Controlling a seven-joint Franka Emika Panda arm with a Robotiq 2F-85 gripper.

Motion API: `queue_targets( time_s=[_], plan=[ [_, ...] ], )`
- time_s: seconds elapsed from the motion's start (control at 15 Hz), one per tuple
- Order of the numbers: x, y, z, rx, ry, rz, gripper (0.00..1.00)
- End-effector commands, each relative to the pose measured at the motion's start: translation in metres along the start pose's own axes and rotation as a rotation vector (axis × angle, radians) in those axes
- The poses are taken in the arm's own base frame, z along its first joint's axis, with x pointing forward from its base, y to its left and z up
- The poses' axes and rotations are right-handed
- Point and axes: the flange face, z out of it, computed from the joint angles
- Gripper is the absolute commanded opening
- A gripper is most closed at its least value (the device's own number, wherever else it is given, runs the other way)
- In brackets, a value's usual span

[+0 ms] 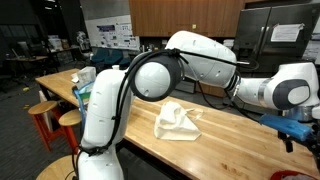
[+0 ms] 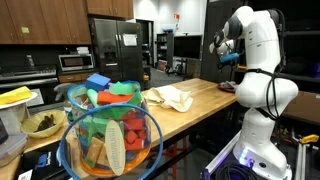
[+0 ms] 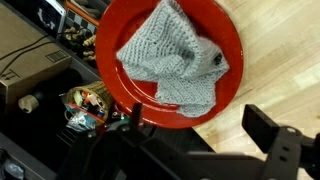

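In the wrist view a red plate (image 3: 120, 40) lies on the wooden table (image 3: 235, 100) at its edge, with a grey knitted cloth (image 3: 175, 60) bunched up in it. My gripper (image 3: 196, 128) hangs above the plate's near rim, open and empty, with one black finger on each side. In both exterior views the gripper (image 1: 296, 128) (image 2: 226, 52) is held above one end of the table. The plate shows in an exterior view as a small dark red shape (image 2: 228, 87) below the gripper.
A cream cloth (image 1: 178, 122) (image 2: 170, 98) lies crumpled mid-table. A clear basket of coloured toys (image 2: 110, 135) stands at the other end. Stools (image 1: 45, 108) stand beside the table. Cables and clutter (image 3: 80, 108) lie below the table edge.
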Motion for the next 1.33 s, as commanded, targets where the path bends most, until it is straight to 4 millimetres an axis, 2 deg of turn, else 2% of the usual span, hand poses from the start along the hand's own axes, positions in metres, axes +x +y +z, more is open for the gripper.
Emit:
queue_targets(
  time_s=[0.0,0.53,1.27],
  plan=[
    [0.000,0.001,0.018,-0.063,-0.022,0.002,1.00],
    [-0.009,-0.002,0.049,-0.128,-0.049,0.017,1.00],
    [-0.020,-0.027,0.065,-0.105,0.019,0.062,1.00]
  ],
)
